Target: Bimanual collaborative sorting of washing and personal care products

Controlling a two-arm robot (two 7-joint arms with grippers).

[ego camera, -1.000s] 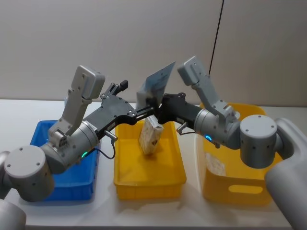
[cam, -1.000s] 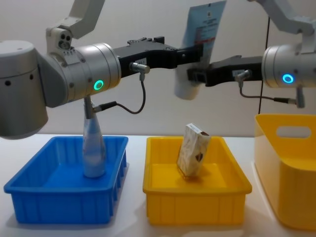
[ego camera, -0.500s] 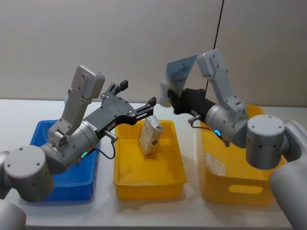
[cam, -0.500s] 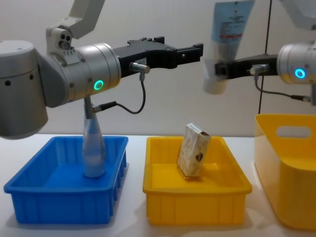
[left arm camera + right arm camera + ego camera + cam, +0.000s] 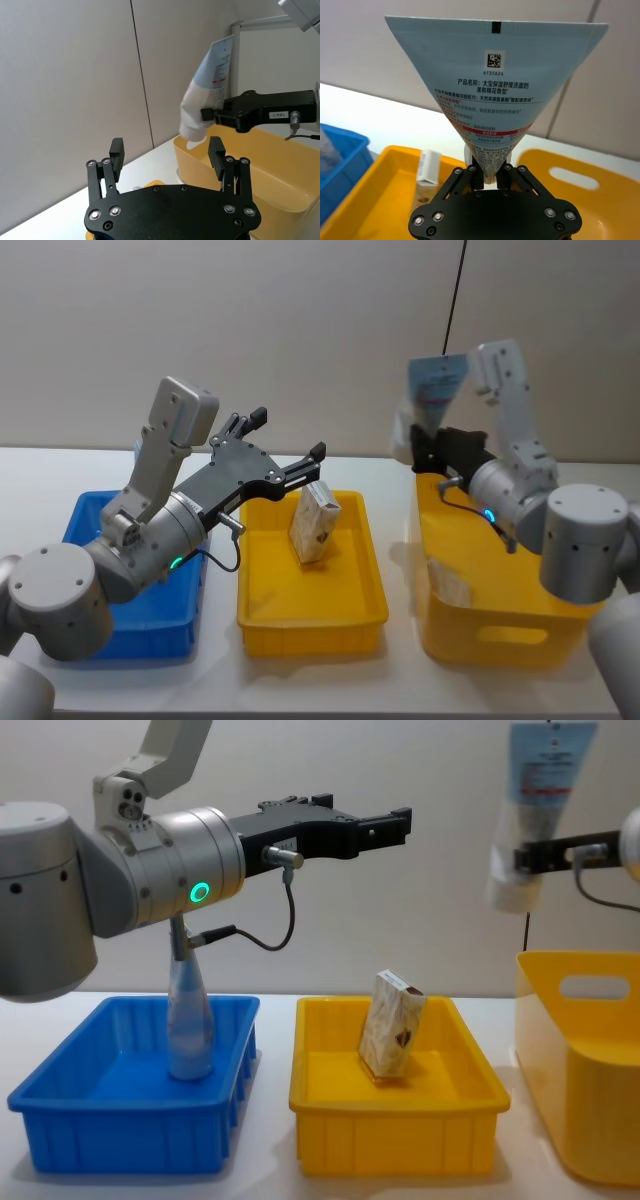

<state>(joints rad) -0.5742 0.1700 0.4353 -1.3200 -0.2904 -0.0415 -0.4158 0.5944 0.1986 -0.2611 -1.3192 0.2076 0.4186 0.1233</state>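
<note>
Black fingers of the right gripper [image 5: 520, 858] pinch the pale-blue squeeze tube [image 5: 535, 795] near its cap, holding it cap-down above the deep yellow bin [image 5: 490, 570]. The left gripper [image 5: 290, 462], jaws spread and empty, reaches level over the yellow tray [image 5: 395, 1115], where the beige patterned carton [image 5: 392, 1025] leans. The chest view shows the clear cone-shaped bottle [image 5: 188, 1020] upright in the blue bin [image 5: 130, 1120]; the right wrist view shows the tube's printed label [image 5: 492, 107].

Left gripper [image 5: 167, 150] jaws spread, empty; beyond, right gripper [image 5: 209, 114] clamps the pale-blue tube [image 5: 209, 90] above the yellow bin [image 5: 260, 165].
</note>
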